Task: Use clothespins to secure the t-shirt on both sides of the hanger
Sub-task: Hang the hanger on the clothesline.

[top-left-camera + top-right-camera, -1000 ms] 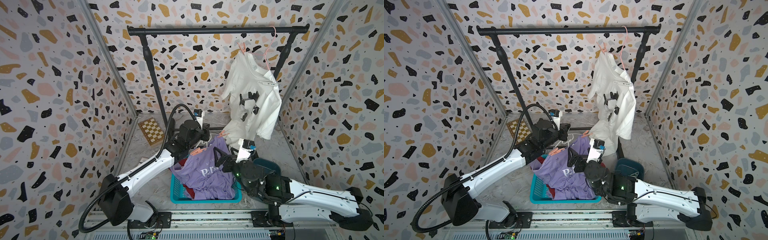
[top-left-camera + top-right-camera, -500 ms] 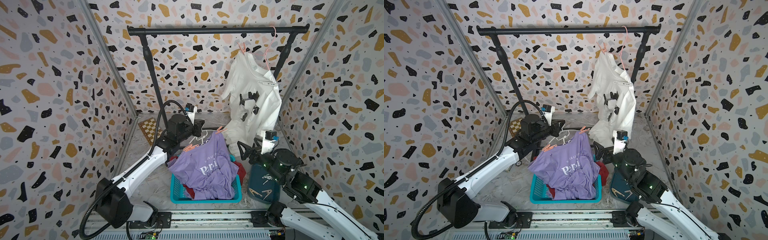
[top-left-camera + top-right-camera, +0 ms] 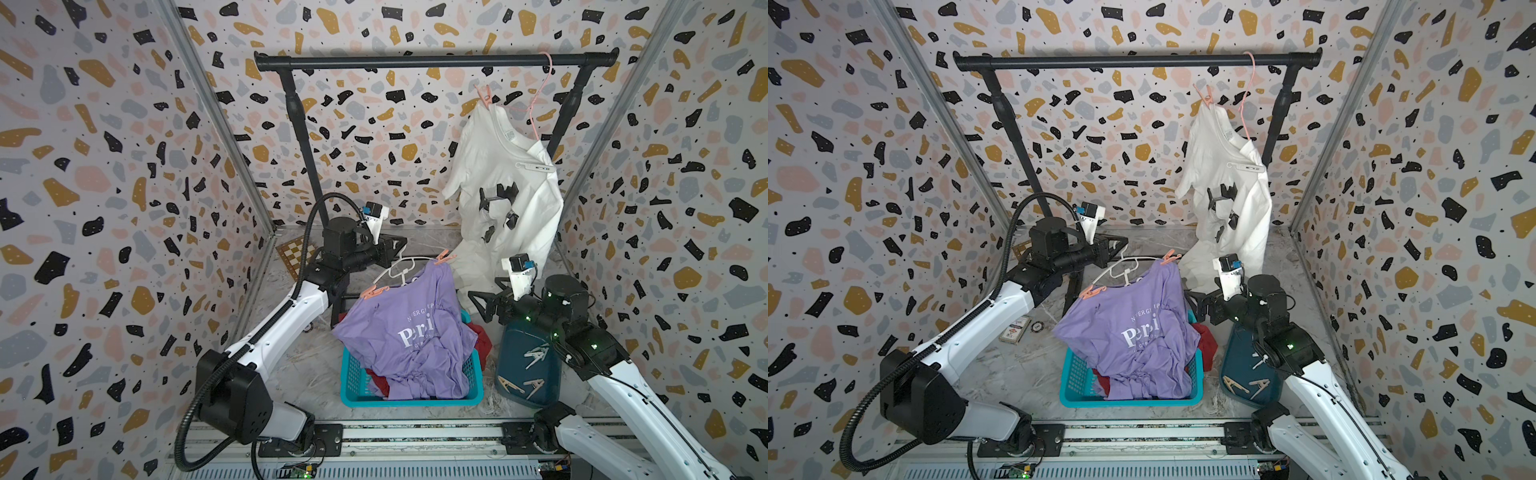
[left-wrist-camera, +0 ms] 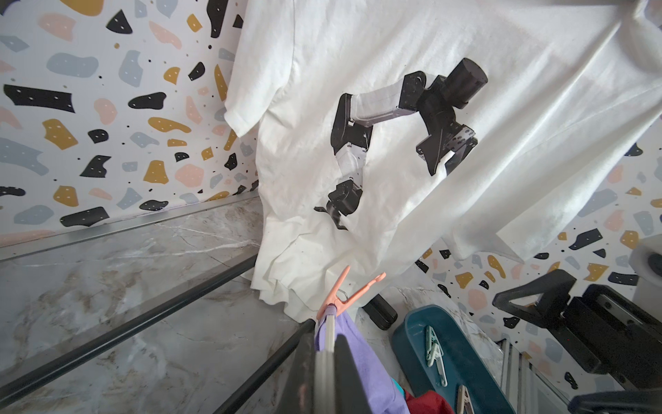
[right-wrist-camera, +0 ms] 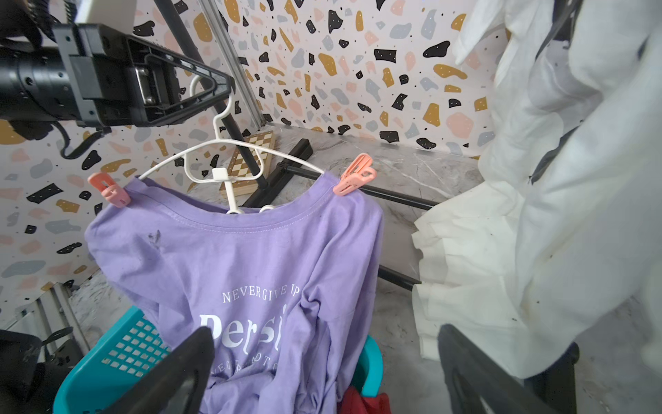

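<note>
Two pegs are on: a pink clothespin [image 5: 109,190] and a peach clothespin [image 5: 354,174], each biting a shoulder of the purple t-shirt [image 5: 250,258] onto the white hanger [image 5: 229,143], one either side of the neck. Both sides look secured, so I'd call the pinning done. All I can see left is getting the hanger up on the rail [image 3: 415,62], and the task line doesn't ask for that.

Left gripper [image 4: 324,344] is clamped tight on the white hanger at the hook. The shirt hangs straight below it, hem slumped into the turquoise basket [image 3: 353,374].

Right gripper [image 5: 324,333] is spread wide with nothing between the jaws, facing the shirt front. The peach clothespin sits up ahead of it, the nearer of the two. The dark teal tray [image 3: 515,345] with spare clothespins [image 3: 536,355] lies beneath its arm.

Shirt look: lilac with white lettering, a small dark smudge near the pink-clothespin shoulder, cloth bunched and wrinkled low down. Both pegs sit angled outward, close to the collar seam rather than out at the sleeve ends. Bite depth on the wire — can't tell from here.
</note>
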Tool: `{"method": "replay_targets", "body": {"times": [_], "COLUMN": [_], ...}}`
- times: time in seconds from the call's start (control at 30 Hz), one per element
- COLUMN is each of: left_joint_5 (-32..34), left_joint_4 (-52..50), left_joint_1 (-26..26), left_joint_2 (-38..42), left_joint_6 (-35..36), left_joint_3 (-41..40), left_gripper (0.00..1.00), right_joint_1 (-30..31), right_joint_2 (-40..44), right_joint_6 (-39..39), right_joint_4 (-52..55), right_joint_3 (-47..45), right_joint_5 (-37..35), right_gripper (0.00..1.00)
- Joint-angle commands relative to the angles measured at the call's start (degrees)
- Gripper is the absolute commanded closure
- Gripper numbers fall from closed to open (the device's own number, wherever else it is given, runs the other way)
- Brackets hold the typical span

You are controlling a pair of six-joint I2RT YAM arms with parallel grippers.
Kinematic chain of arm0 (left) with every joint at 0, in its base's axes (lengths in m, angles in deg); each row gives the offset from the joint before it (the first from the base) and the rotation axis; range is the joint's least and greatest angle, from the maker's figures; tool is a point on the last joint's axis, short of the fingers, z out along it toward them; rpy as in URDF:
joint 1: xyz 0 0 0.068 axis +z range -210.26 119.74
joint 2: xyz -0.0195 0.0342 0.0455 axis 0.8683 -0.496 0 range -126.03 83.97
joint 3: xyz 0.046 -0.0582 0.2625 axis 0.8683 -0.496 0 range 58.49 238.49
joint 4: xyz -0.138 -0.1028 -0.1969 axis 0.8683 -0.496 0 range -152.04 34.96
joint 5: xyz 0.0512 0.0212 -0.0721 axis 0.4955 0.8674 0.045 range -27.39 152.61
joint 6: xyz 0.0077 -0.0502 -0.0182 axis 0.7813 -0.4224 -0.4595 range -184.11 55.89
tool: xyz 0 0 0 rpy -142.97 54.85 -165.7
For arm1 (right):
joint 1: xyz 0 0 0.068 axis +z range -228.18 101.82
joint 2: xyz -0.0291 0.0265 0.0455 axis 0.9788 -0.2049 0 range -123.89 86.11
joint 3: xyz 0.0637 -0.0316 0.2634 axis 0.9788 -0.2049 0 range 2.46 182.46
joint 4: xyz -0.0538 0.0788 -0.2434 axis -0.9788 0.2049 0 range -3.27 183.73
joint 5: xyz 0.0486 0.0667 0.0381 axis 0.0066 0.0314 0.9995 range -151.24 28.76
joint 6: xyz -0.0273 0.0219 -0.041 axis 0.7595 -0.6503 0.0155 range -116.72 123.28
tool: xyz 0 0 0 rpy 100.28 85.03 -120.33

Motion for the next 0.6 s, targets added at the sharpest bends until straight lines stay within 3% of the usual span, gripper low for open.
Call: {"method": "replay_targets", "body": {"times": [0.0,0.4,0.57], "left_joint_5": [-9.17,-17.59,-22.42], "left_joint_4": [5.59,7.14,8.33], "left_joint_1": [1.65,3.79,3.83], "left_joint_2": [0.19,-1.71,-1.42], "left_joint_6": [0.38,-3.41,-3.41], "left_joint_3": [3.12,5.16,5.92], "left_gripper": [1.0,1.0,1.0], "right_joint_1": [-4.91,-6.59,-7.66], "right_joint_2": [-1.54,-3.8,-4.89], "right_joint_6": [2.17,0.29,0.23], "right_joint_4": [0.28,-1.84,-5.66], "right_joint_3": [1.27,1.85,0.87], "right_joint_5": [15.67,12.72,14.98], "right_gripper": [0.03,0.04,0.04]}}
